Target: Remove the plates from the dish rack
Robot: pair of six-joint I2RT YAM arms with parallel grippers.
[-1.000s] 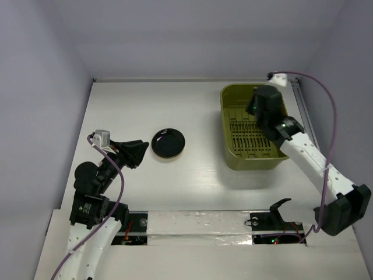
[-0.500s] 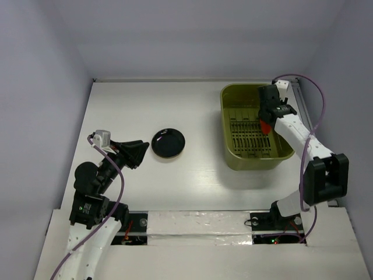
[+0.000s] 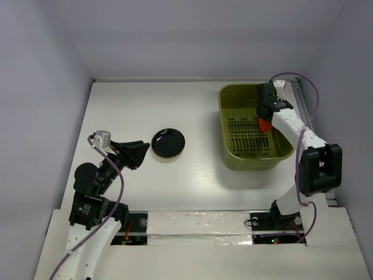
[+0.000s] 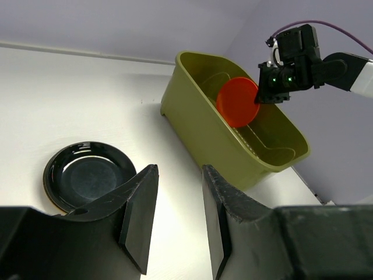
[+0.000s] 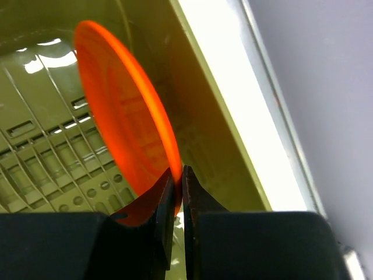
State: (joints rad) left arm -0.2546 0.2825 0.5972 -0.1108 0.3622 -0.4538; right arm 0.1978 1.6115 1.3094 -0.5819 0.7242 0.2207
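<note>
Plain orange-red round plate held on edge inside the olive-green rectangular plastic dish rack, far right of the white table, right gripper clamped on its rim, dark glossy round plate flat, well left of the rack, left gripper just beside it, jaws parted.

A robot lab test cell; plain lavender walls close in behind and to both sides of the left gripper and right gripper; a white table lies beneath them; purple cables loop off the wrists; silver tape lines the table edge between the arms' bases.
</note>
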